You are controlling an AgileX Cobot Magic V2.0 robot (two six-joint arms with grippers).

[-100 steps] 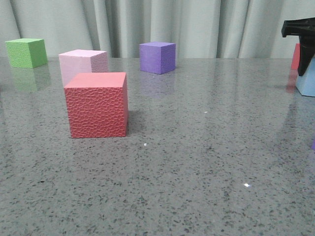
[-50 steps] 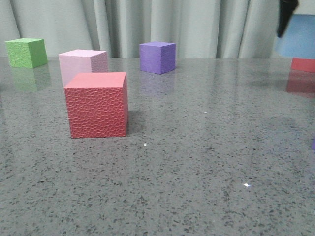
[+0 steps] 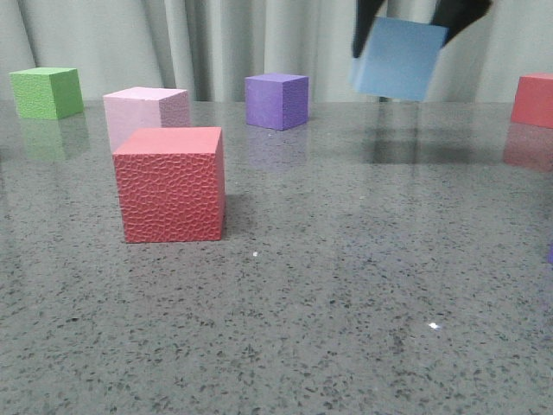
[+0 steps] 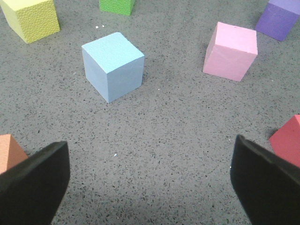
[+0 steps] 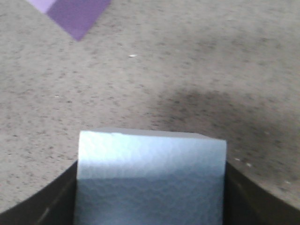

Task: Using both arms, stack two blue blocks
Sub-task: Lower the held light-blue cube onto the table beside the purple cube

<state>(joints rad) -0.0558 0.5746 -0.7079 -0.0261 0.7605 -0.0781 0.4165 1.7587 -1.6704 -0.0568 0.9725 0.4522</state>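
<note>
Nearest the front camera, bare speckled grey table (image 3: 346,328). On the left stands the textured red cube (image 3: 171,184), with the pale pink cube (image 3: 145,111) just behind it. Further back sit the green cube (image 3: 47,92) at far left and the purple cube (image 3: 276,100) near the curtain (image 3: 259,43).

Up high, right of centre, the right gripper (image 3: 406,22) has one blue block (image 3: 399,58) pinched between its black fingers, lifted clear of the table and tilted. Another red cube (image 3: 533,99) sits at the far right edge.

From the left wrist, the left gripper (image 4: 150,180) is spread wide and holds nothing; the second blue block (image 4: 113,65) rests on the table, well apart from those fingers, a yellow cube (image 4: 32,18) beyond it.
</note>
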